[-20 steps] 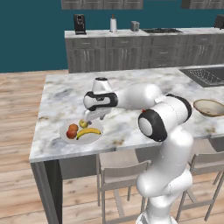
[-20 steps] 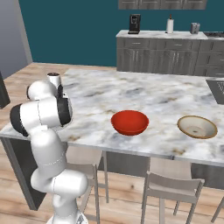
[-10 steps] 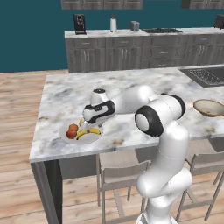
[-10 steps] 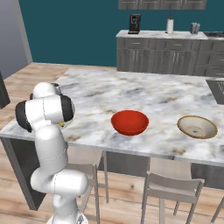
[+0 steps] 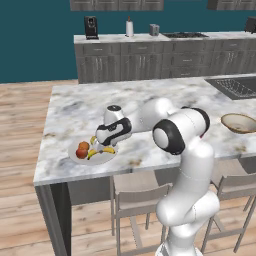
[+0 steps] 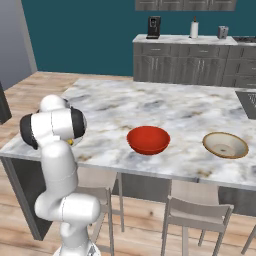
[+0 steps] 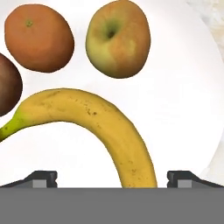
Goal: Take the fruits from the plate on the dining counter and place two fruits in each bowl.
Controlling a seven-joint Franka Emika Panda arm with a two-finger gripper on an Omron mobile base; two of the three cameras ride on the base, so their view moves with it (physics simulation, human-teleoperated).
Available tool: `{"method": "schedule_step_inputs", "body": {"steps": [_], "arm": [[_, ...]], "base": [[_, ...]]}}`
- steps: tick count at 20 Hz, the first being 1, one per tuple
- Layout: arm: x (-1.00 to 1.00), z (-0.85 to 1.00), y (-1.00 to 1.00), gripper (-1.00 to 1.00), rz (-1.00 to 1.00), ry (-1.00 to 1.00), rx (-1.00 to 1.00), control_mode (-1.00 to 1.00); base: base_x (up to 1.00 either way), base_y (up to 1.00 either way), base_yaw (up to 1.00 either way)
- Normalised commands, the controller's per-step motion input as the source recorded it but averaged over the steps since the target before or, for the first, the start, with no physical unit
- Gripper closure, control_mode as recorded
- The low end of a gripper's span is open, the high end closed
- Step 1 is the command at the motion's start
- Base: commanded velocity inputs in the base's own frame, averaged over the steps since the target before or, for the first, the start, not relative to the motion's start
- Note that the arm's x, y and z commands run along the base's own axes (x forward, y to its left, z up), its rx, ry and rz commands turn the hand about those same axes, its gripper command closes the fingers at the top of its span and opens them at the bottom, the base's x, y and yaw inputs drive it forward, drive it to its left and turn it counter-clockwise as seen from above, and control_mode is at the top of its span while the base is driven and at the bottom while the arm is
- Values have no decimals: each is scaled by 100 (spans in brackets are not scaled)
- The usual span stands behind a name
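On the dining counter (image 5: 150, 100) the pale plate (image 5: 75, 156) sits near the front left corner. It carries a curved banana (image 7: 100, 122), an orange (image 7: 39, 37), a yellow-green apple (image 7: 118, 39) and a red apple (image 7: 8, 85) at the frame's left edge. My gripper (image 5: 101, 146) hangs low over the plate, open. In the hand view its fingertips (image 7: 41, 178) straddle the banana's near end without touching it. The red bowl (image 6: 147, 140) and the tan bowl (image 6: 225, 145) stand empty farther right along the counter (image 6: 165, 107).
Stools (image 5: 137, 195) are tucked under the counter's front edge. A dark sink or cooktop (image 5: 235, 87) is set into the far right of the top. The back counter with grey drawers holds a coffee machine (image 5: 90, 27).
The hand was already over the plate and has only lowered slightly closer to the fruit. The jaws stayed open; the fruits have not moved.
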Motion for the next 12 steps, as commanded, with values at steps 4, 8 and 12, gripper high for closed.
{"method": "schedule_step_inputs", "body": {"steps": [4, 8, 12], "arm": [[14, -15, 1, -100, 2, 0, 0, -100], [11, -23, 6, -100, 3, 0, 0, -100], [12, -17, 9, -100, 3, 0, 0, -100]], "base": [[0, 0, 0], [0, 0, 0], [0, 0, 0]]}}
